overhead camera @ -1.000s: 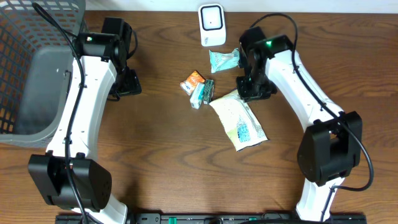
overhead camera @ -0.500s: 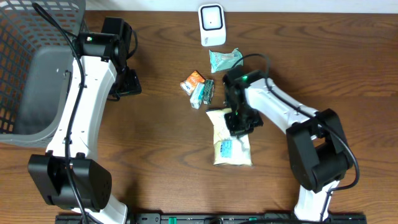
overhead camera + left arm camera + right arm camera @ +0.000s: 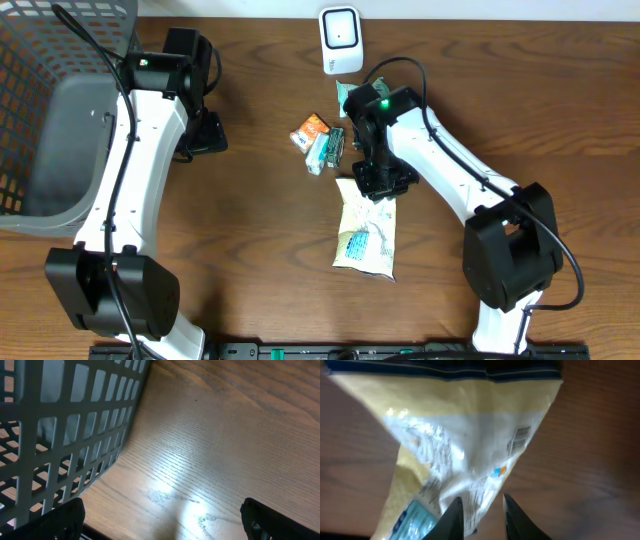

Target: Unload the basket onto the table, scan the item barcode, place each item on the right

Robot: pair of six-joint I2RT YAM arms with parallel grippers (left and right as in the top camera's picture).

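The pouch [image 3: 366, 235] looked light, soft and crinkly, likely slippery film. Its sealed top edge seemed the firmest place to pinch. The right gripper [image 3: 485, 519] stood narrow, hovering over that edge, with the pouch lying back from it toward the base and the scanner [image 3: 340, 40] well ahead. The left gripper [image 3: 162, 525] gaped wide, empty. The barcode [image 3: 520, 440] was small and blurred, and overhead the gripper hid the pouch's top edge.

A basket [image 3: 20, 70] fills the far-left corner of the wooden table [image 3: 260, 250], a scanner [image 3: 341, 40] its far edge. Packets [image 3: 320, 140] and a pouch [image 3: 365, 240] lie mid-table.
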